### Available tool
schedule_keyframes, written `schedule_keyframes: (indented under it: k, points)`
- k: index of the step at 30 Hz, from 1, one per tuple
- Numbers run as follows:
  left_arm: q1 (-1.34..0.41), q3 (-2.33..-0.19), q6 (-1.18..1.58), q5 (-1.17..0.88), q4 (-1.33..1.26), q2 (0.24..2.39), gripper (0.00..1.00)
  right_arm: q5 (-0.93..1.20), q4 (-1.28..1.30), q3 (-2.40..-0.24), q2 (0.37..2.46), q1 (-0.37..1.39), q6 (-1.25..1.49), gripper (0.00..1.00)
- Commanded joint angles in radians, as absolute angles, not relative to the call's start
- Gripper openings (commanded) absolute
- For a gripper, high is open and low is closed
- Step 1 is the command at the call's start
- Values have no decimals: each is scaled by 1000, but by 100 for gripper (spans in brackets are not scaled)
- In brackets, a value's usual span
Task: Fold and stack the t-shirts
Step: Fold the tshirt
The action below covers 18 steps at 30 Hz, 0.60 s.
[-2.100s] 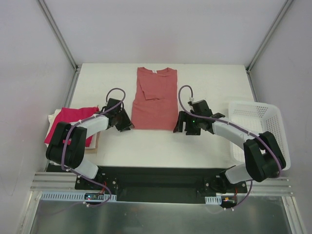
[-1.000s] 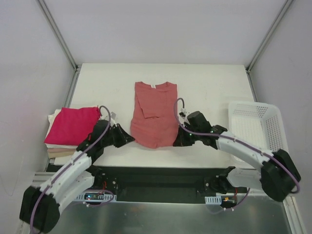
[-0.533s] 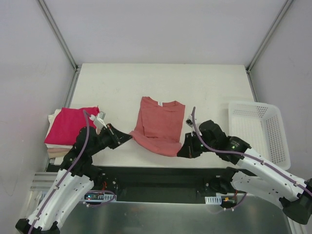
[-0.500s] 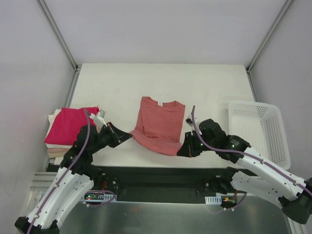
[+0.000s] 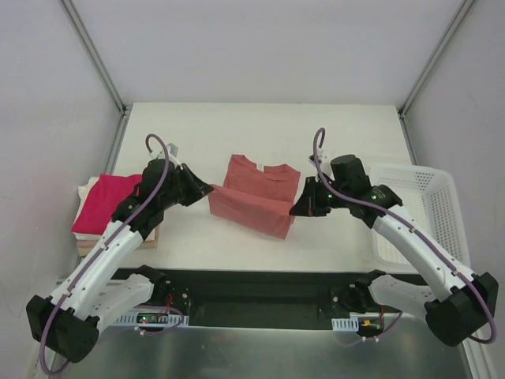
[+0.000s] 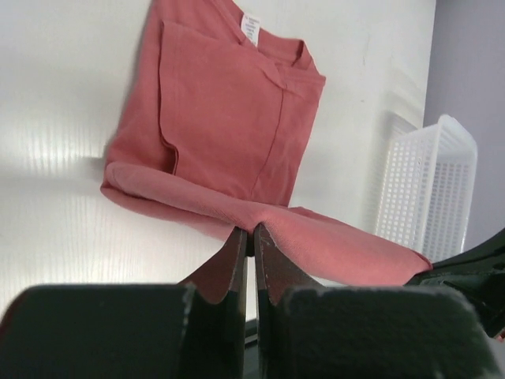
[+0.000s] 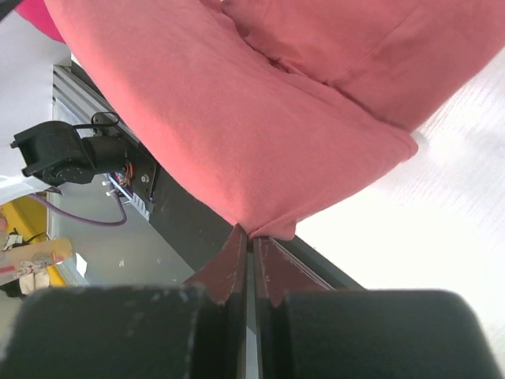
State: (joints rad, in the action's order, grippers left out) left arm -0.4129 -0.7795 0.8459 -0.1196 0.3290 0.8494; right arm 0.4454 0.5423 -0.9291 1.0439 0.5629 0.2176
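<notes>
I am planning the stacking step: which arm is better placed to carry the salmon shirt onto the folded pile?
Left, probably. The pile under the magenta shirt lies just left of the left gripper; the right gripper is across the salmon shirt, near the basket. Both grip its hem.

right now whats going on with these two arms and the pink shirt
The arms are midway through folding the salmon tee. The left pincer and right pincer are each shut on a corner of its hem, holding that edge up off the table, while the collar end lies flat. A folded magenta tee sits at the left edge, and a white basket stands on the right.
</notes>
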Motion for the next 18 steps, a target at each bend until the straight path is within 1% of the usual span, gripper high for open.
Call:
schedule_keyframes:
  k: [1,8,11,13,18]
  points:
    - [-407,-886,769,-28,266,945,0,548,549,-1005,1123,497,156,1]
    - [-354,-1012,732,-78,213,1194,0,663,508,-1051,1279,372,159,1]
    - [-334,-1081,719,-98,190,1303,0,669,463,-1077,1353,324,187,1]
    - [-318,-1147,704,-123,183,1363,0,681,459,-1123,1420,301,181,1]
    - [-288,-1324,678,-199,173,1604,0,698,459,-1212,1592,221,175,0]
